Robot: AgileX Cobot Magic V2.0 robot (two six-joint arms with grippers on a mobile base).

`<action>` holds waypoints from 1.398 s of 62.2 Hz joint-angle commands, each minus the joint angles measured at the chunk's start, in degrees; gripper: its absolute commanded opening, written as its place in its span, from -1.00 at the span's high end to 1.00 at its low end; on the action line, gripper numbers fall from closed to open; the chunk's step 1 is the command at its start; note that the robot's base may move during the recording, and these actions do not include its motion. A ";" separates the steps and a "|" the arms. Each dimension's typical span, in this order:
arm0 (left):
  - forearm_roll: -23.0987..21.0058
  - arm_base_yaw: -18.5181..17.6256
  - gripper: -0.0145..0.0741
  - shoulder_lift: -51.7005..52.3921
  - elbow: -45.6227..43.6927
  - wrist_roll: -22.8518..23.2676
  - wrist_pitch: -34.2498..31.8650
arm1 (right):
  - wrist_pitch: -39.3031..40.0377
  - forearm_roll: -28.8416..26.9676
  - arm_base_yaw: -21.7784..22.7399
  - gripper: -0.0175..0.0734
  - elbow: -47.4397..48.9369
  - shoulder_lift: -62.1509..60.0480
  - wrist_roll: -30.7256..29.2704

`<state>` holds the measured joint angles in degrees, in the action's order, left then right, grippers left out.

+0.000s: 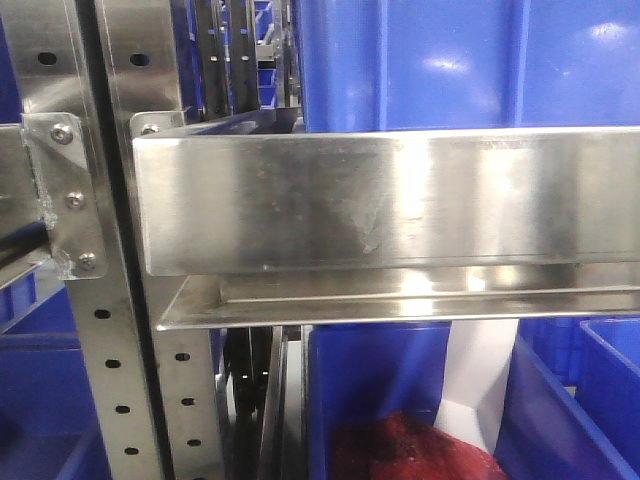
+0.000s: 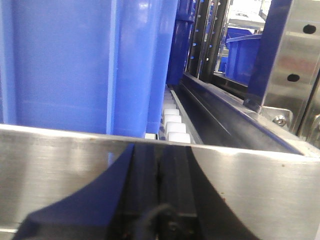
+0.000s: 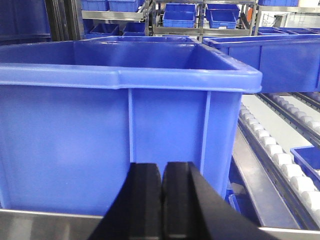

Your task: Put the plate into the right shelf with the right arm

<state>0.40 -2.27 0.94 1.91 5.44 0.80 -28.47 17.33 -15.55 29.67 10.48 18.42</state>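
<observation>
Stainless-steel racking fills every view: the right shelf's wide front lip (image 1: 400,205) spans the front camera, with perforated uprights (image 1: 115,380) at its left and a blue bin (image 1: 440,60) above. Below it, a white sheet (image 1: 480,385) and something red (image 1: 410,450) show only partly. Both claws, left (image 2: 160,200) and right (image 3: 162,210), are pressed together at shelf lips, the right facing another blue bin (image 3: 115,135) beside white rollers (image 3: 280,160); the plate appears nowhere.

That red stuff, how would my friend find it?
Start at the wide shiny steel lip crossing the front view. Look below it into the open blue bin at the bottom. The red stuff lies inside, beside something white, and it is the only red thing around.
</observation>
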 commanded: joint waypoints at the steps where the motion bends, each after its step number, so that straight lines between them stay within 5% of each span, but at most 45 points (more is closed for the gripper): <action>1: 0.01 -0.14 0.78 0.62 0.54 0.34 -5.18 | 4.78 0.94 0.20 0.51 1.46 0.61 -0.26; 19: 0.01 -0.14 0.78 0.62 0.54 0.34 -5.18 | 5.42 -0.15 0.79 0.51 -0.52 0.61 -2.07; 35: 0.01 -0.14 0.78 0.62 0.54 0.34 -5.18 | 14.56 -16.97 7.18 0.51 -8.61 -0.31 -19.90; 41: 0.01 -0.14 0.78 0.62 0.54 0.34 -5.18 | 19.76 -20.58 10.09 0.51 -13.29 -2.65 -21.41; 73: 0.01 -0.14 0.78 0.62 0.54 0.34 -5.18 | 26.58 -20.67 14.03 0.51 -30.86 -11.89 -21.16; 87: 0.01 -0.14 0.78 0.62 0.54 0.34 -5.18 | 26.85 -20.76 14.03 0.51 -30.92 -11.89 -20.59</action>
<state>0.40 -2.27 0.94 1.91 5.44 0.80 -7.72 -3.28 -1.82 -1.56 -0.58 -2.15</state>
